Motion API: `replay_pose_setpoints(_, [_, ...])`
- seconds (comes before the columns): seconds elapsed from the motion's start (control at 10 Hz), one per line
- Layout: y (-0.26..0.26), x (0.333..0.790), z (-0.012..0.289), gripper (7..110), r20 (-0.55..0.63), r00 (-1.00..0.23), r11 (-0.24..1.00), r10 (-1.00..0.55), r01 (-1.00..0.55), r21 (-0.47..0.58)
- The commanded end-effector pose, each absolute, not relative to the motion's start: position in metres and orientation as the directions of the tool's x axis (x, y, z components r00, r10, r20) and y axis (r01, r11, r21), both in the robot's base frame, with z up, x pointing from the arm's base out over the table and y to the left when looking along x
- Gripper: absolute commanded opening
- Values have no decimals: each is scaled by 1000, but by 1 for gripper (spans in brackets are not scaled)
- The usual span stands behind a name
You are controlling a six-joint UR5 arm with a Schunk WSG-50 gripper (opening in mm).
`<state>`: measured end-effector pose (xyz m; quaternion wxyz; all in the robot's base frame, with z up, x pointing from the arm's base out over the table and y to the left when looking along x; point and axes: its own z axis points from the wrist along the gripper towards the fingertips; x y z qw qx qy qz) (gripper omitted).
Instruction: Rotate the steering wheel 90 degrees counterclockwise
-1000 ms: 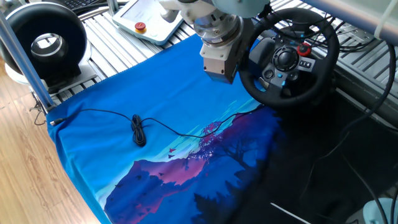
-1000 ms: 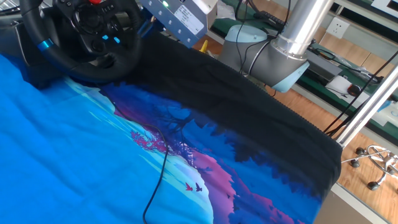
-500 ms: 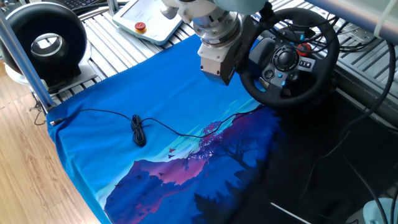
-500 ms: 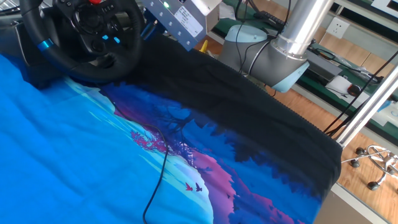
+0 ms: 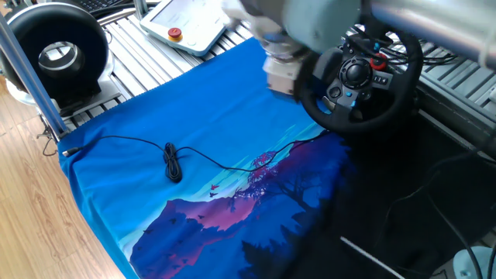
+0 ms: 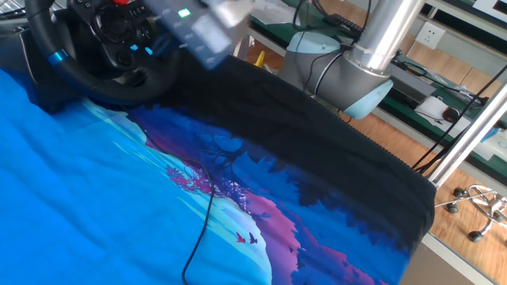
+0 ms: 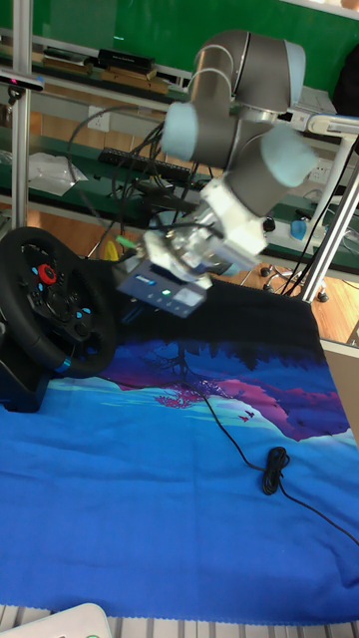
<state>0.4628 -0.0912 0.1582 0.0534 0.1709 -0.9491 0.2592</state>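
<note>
Table: covered by a blue cloth [image 5: 155, 116] printed with purple hills and dark trees, running to black on the arm's side; slatted metal rails are showing beyond its far edge.
Wheel: the wheel [image 5: 362, 74] is standing tilted on its base at one corner of the cloth, hub facing out, with the red dial [image 7: 46, 272] near the top of the hub and a blue stripe [image 6: 56, 57] on the rim.
Gripper: the gripper [image 7: 165, 282] is hanging just beside the rim, on the cloth side, level with the hub; it is smeared by motion in every view.
Fingers: I cannot tell whether they are spread or pressed together, nor whether they are touching the rim.
Arm: the arm [image 7: 239, 150] is reaching over the black part of the cloth from its silver base [image 6: 348, 71].
Cable: a thin black cable [image 5: 173, 161] is lying across the cloth with a small coil in it, close to the wheel at one end but out of the gripper's way.
Ring: a thick black ring [image 5: 56, 54] with a white centre is sitting on the rails at the far corner.
Pendant: a white pendant [image 5: 184, 23] with a red button is lying on the rails near the wheel.
Change: since half a second ago the gripper is swinging in closer to the rim; the wheel is keeping the same angle, and the cable is lying as before.
</note>
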Motion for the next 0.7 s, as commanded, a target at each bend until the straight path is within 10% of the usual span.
replay_pose_setpoints(0.0, [-125,412,145,7,364,-887,795,-285,-431,-428])
replay_pose_setpoints(0.6, [-100,374,135,7,432,-889,887,-153,-316,-337])
